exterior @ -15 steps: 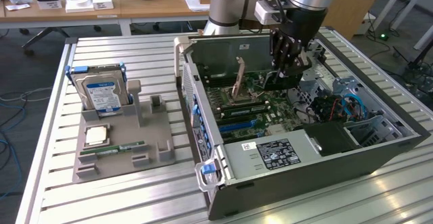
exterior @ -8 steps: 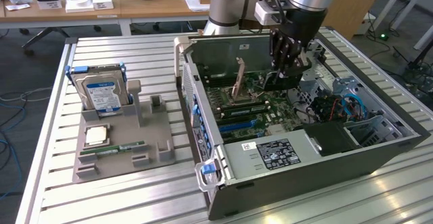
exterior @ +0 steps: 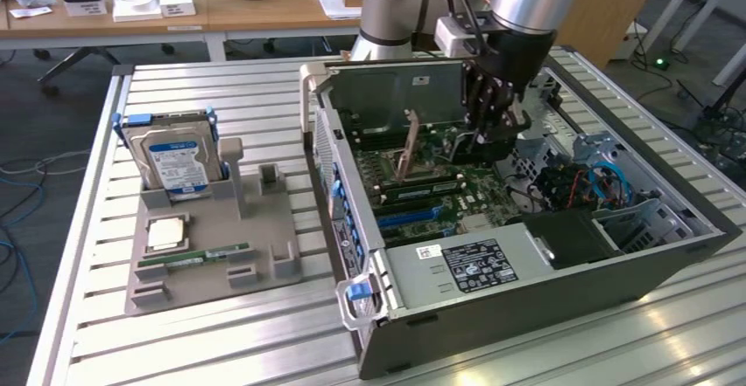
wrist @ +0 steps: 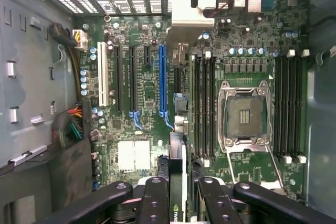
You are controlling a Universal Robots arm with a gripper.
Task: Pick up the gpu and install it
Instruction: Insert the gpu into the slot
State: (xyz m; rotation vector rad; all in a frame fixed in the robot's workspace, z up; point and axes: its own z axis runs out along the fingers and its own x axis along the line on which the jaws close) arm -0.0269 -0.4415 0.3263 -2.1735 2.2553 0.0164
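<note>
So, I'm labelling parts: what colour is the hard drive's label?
The label is blue and white, best seen in the exterior view.

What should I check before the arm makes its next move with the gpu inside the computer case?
1. gpu gripped by the pincer: ok.
2. Blue slot empty: ok.
3. gpu lined up with the blue slot: cannot tell.
4. gpu seated in the motherboard: not ok, it hangs above it.
5. Side of the case open: ok.
</note>
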